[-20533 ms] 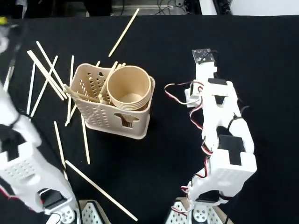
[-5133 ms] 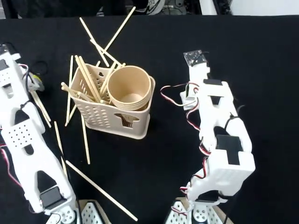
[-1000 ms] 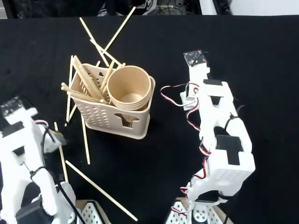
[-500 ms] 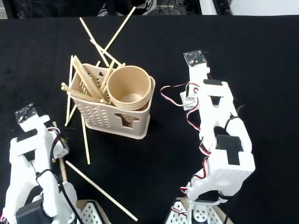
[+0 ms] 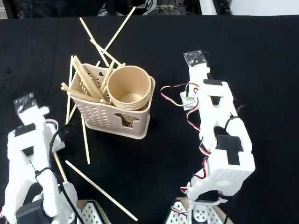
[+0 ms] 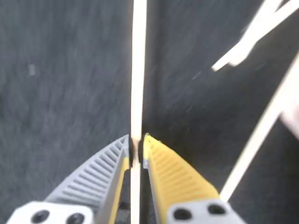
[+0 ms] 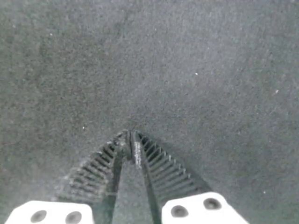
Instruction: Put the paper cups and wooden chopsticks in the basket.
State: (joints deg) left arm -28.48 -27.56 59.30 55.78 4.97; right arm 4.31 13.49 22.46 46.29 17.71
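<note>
The beige slotted basket (image 5: pixel 105 114) stands left of the table's middle and holds stacked paper cups (image 5: pixel 129 88) and several wooden chopsticks (image 5: pixel 86 79). The left arm (image 5: pixel 28 144) is at the front left. Its gripper (image 6: pixel 136 149) is shut on a loose chopstick (image 6: pixel 139 70), whose near end pokes out beside the arm (image 5: pixel 60 167). More chopsticks lie on the cloth (image 5: pixel 100 190), (image 5: pixel 84 137). The right arm (image 5: pixel 212 100) rests to the right of the basket. Its gripper (image 7: pixel 131 140) is shut on nothing, close above bare black cloth.
Several chopsticks (image 5: pixel 100 39) lean and lie crossed behind the basket. The black cloth (image 5: pixel 261 56) covers the whole table. Two arm bases (image 5: pixel 93 212) sit at the front edge. Room clutter lines the far edge.
The left arm has come down a long way and closed its open gripper on the chopstick. The right arm has kept still.
</note>
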